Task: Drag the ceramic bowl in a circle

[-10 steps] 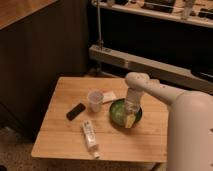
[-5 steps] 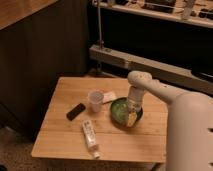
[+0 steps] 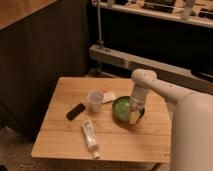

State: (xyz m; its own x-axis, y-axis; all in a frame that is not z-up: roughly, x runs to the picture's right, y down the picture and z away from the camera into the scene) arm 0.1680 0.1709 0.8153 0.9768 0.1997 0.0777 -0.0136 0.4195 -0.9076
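- Light wooden square table (image 3: pixel 60 137) stands before you against dark wall panels.
- Your round glossy green ceramic bowl (image 3: pixel 121 107) sits right of the small translucent white cup (image 3: pixel 94 100), just beside it.
- Your gripper (image 3: pixel 134 116) reaches down into the bowl's right side.
- Black rectangular block (image 3: pixel 75 111) and white tube (image 3: pixel 89 134) lie left and below the cup.

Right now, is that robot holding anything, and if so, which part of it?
It cannot be told for sure. The gripper is down at the right side of the ceramic bowl, at or inside its rim, but whether it grips the rim or merely presses there isn't visible.
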